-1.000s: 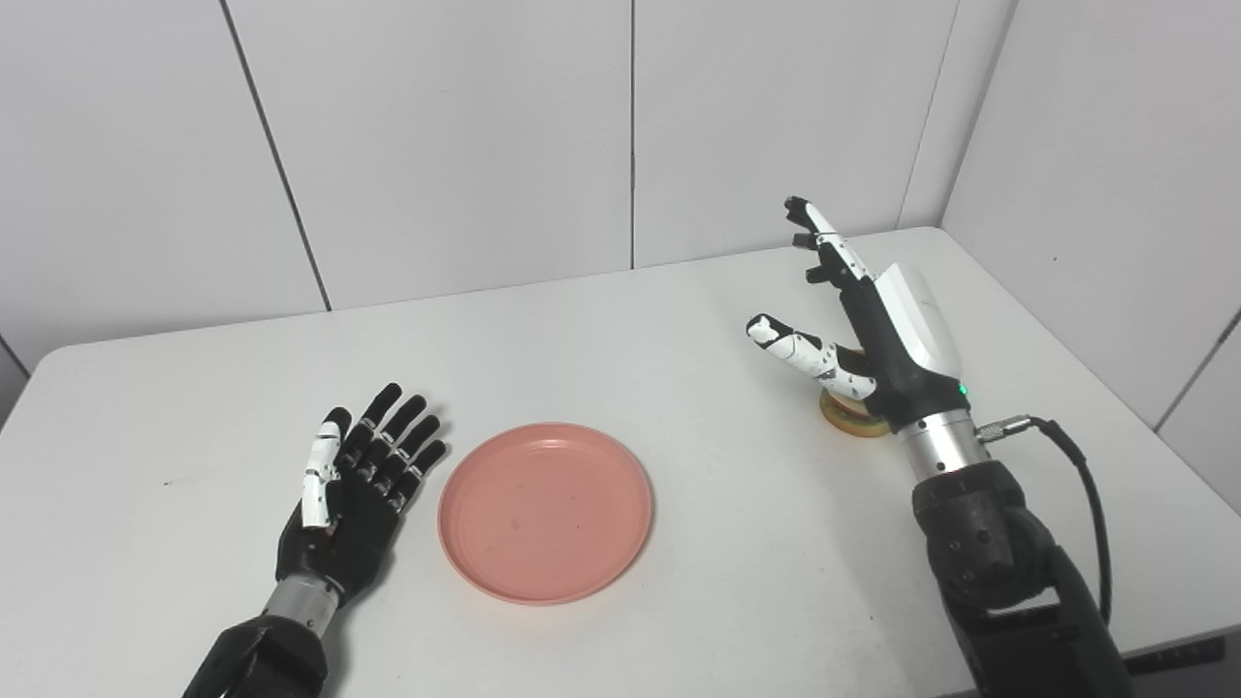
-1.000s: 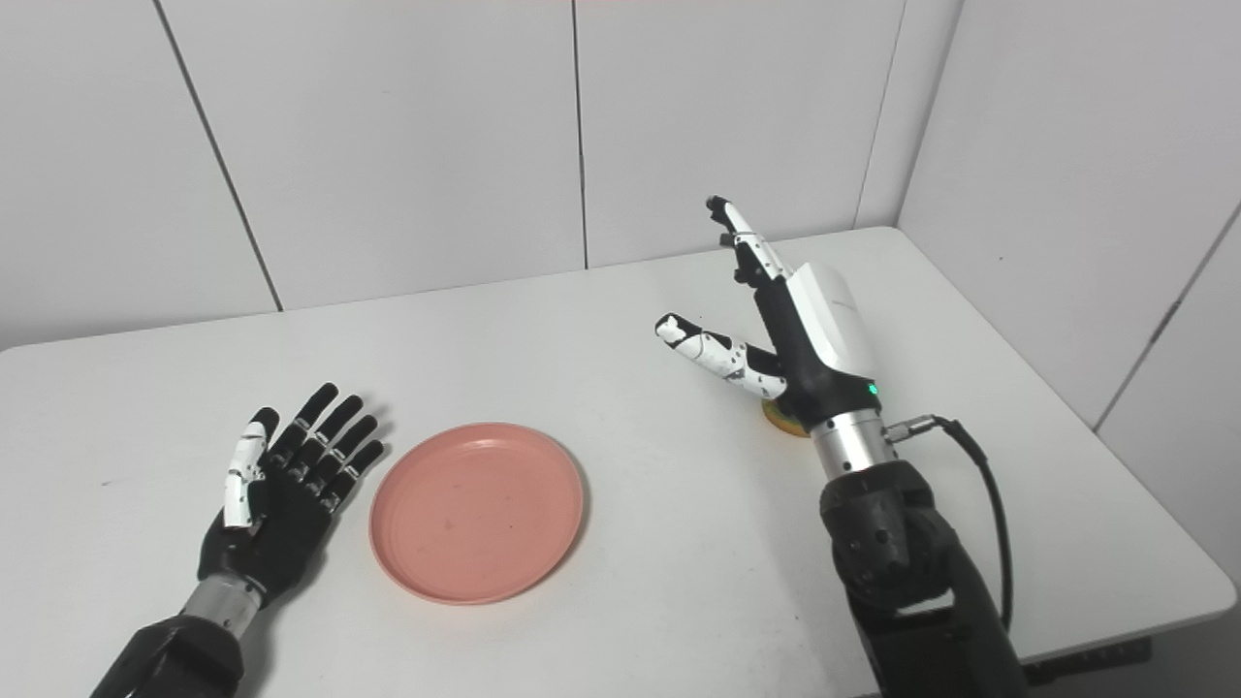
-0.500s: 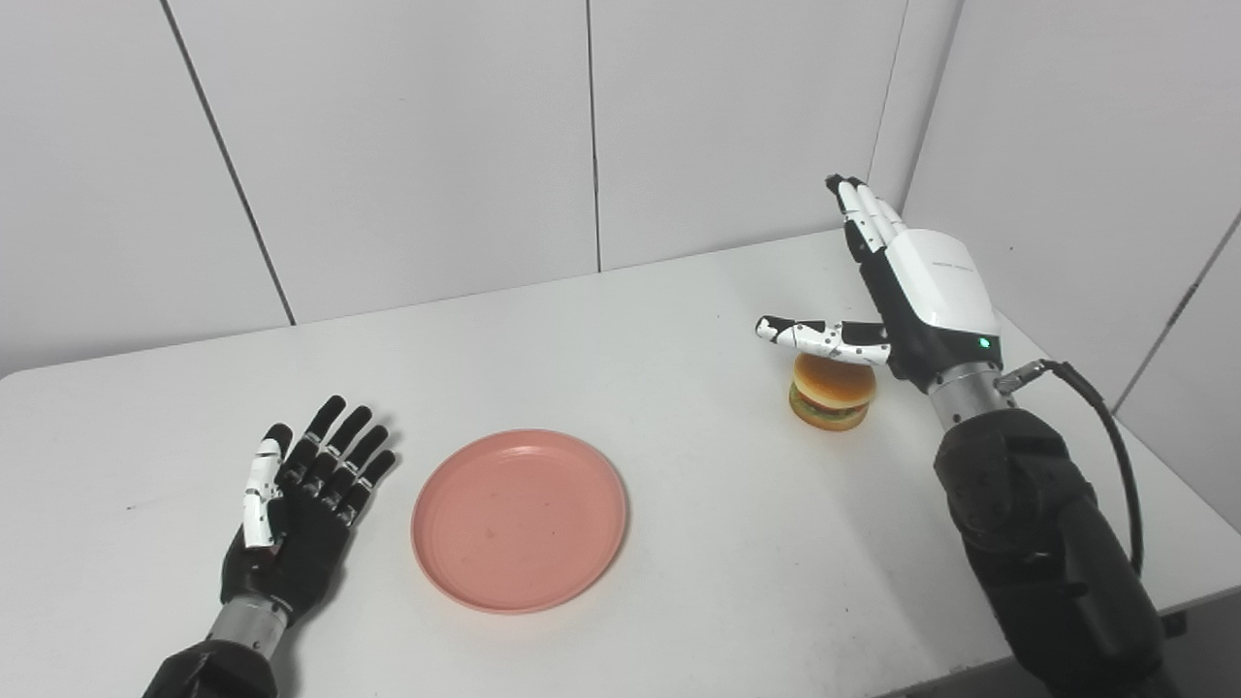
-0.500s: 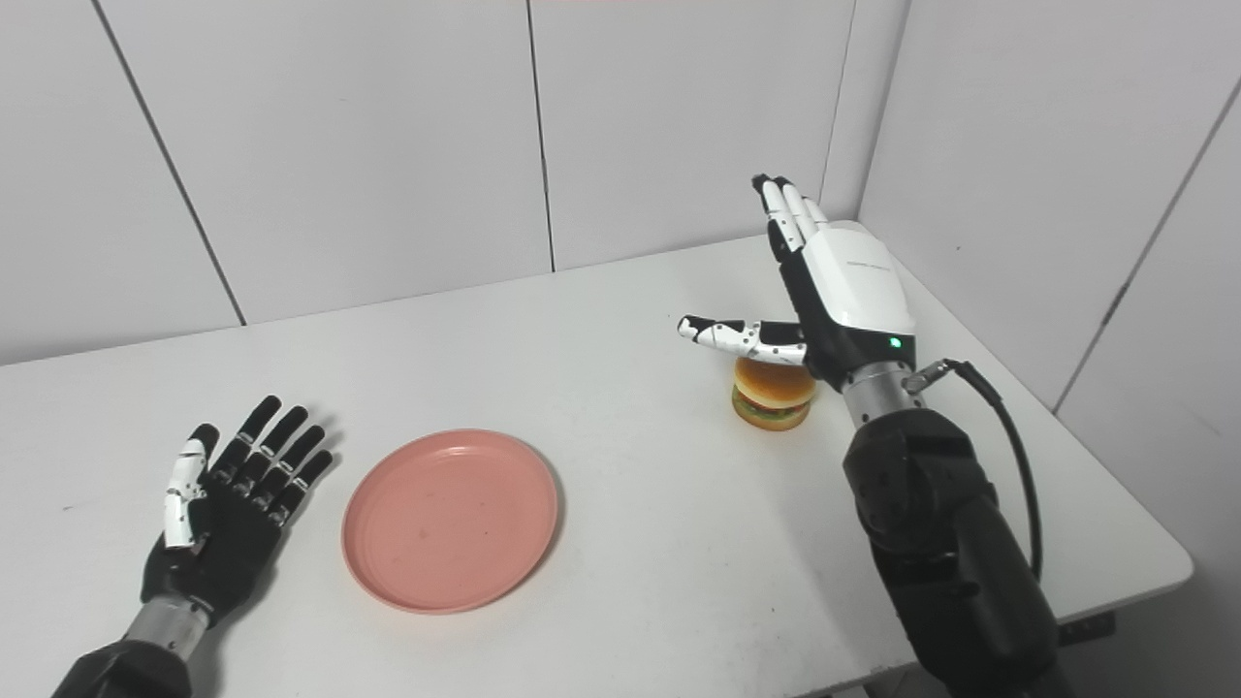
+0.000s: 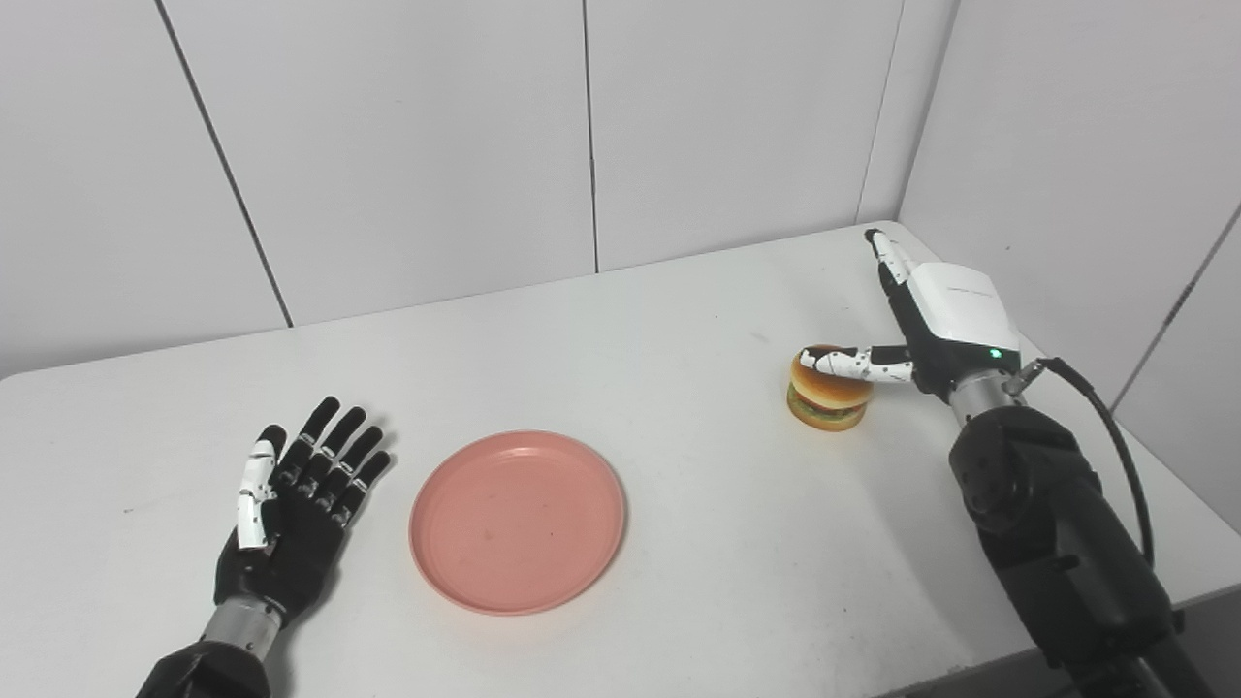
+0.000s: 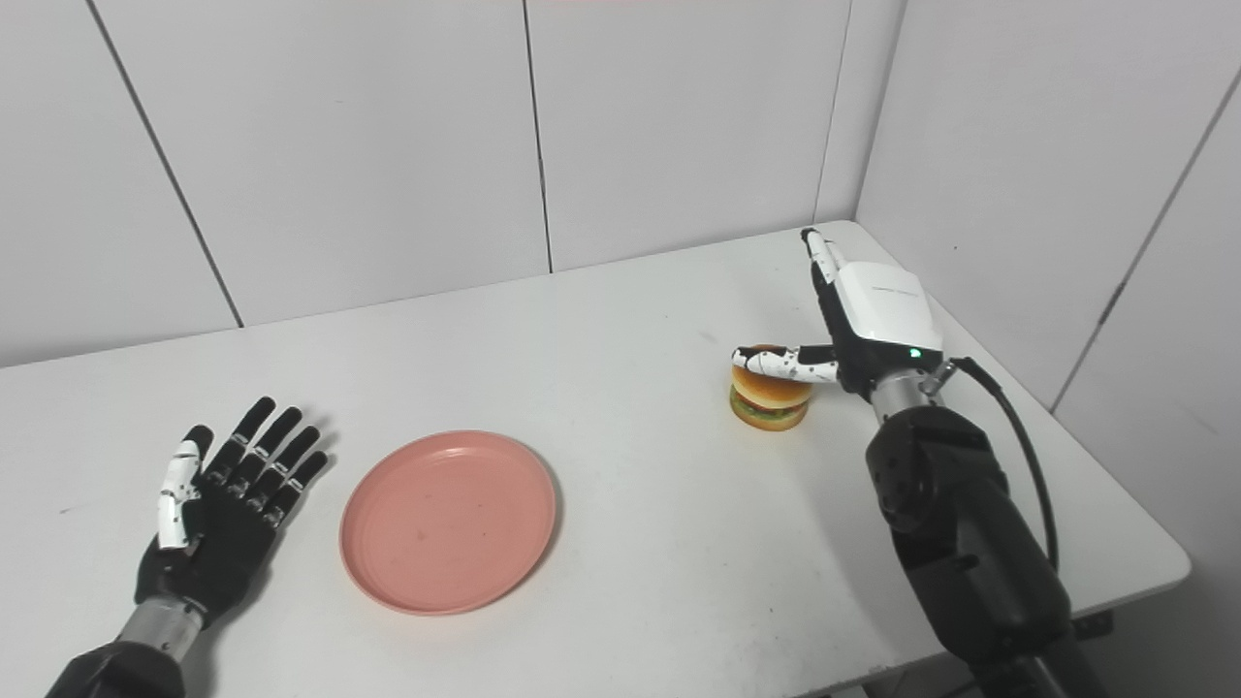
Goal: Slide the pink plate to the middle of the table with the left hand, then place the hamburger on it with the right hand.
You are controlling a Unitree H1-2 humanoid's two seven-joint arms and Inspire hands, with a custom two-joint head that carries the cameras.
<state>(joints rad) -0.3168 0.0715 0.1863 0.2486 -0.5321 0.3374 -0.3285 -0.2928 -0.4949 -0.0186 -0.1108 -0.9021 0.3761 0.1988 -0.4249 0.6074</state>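
Note:
The pink plate [image 5: 517, 521] lies flat on the white table [image 5: 679, 320], a little left of centre. My left hand [image 5: 288, 517] rests palm up just left of the plate, open, not touching it. The hamburger [image 5: 827, 396] stands on the table at the right. My right hand [image 5: 940, 315] is open beside it on the right, fingers stretched toward the back wall. Its thumb reaches across the top of the bun, and I cannot tell whether it touches.
White wall panels close off the back and right of the table. The table's right edge [image 6: 1115, 465] runs close behind my right arm. A black cable [image 5: 1115, 446] loops off the right wrist.
The camera shifted. My right hand came down and to the right of the hamburger, which now mostly shows; its thumb now lies over the bun. The left hand and plate stayed put.

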